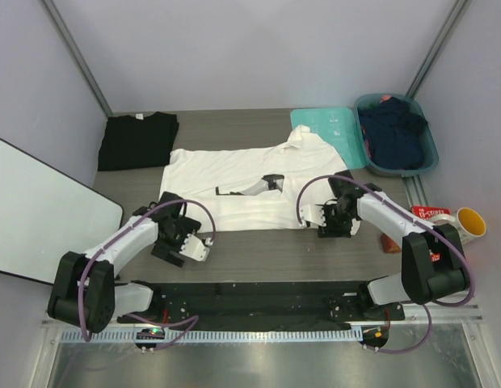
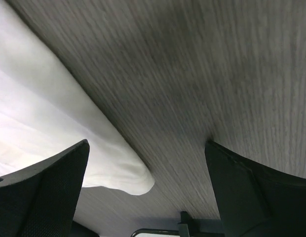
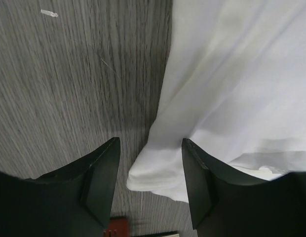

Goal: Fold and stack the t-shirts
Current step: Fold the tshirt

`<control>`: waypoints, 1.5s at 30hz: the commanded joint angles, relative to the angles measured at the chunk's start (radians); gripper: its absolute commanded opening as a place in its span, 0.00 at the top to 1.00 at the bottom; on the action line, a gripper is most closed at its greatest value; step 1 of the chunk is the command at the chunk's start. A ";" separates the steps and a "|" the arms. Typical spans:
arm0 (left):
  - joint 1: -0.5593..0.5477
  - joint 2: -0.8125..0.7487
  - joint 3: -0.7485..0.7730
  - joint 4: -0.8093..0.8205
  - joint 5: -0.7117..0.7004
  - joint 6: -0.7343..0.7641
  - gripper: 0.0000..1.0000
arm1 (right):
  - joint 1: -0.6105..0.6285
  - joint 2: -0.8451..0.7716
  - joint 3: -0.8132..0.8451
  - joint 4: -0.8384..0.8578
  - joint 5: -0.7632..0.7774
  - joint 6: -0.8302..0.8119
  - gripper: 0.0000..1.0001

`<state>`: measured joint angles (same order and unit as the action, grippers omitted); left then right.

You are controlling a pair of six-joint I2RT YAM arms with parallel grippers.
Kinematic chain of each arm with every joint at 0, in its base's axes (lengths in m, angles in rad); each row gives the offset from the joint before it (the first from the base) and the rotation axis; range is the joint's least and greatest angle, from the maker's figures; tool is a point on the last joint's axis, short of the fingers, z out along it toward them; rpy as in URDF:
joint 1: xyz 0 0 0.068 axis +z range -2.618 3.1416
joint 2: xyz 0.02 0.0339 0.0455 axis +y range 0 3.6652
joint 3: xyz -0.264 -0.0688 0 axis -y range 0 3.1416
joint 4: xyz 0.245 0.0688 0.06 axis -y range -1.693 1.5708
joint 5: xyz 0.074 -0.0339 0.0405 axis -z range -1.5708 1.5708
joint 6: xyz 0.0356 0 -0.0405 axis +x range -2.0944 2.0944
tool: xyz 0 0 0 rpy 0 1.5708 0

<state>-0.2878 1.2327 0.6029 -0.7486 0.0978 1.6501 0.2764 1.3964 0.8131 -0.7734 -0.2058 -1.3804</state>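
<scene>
A white t-shirt point(image 1: 242, 190) lies spread across the middle of the table, with a dark patch near its centre. A black t-shirt point(image 1: 137, 139) lies folded at the back left. My left gripper point(image 1: 194, 241) hovers at the white shirt's front left corner. In the left wrist view that gripper point(image 2: 147, 144) stands wide open, and the shirt corner point(image 2: 118, 173) rests on the table between its fingers, nearer the left one. My right gripper point(image 1: 325, 220) is at the front right corner. In the right wrist view it point(image 3: 150, 140) is open, straddling the folded shirt corner point(image 3: 158, 173), which lies loose on the table.
A teal board point(image 1: 327, 133) lies at the back right beside a teal basket point(image 1: 428, 153) of dark clothes. A large white board point(image 1: 40, 210) lies off the table's left edge. A mug point(image 1: 465, 222) and a red packet point(image 1: 428, 212) sit at the right edge.
</scene>
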 commanded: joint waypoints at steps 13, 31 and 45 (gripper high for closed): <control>-0.004 0.206 0.080 0.175 -0.018 -0.065 0.24 | 0.044 0.085 -0.084 0.267 0.066 0.032 0.43; -0.002 0.249 0.202 -0.086 0.034 -0.058 1.00 | 0.044 0.093 -0.046 0.108 0.082 -0.025 0.98; -0.002 0.074 0.092 -0.337 0.062 0.096 1.00 | 0.044 -0.095 -0.111 -0.231 0.031 -0.206 0.99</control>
<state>-0.2886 1.3365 0.7200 -0.9703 0.1444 1.6817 0.3191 1.3624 0.7132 -0.8135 -0.1555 -1.5002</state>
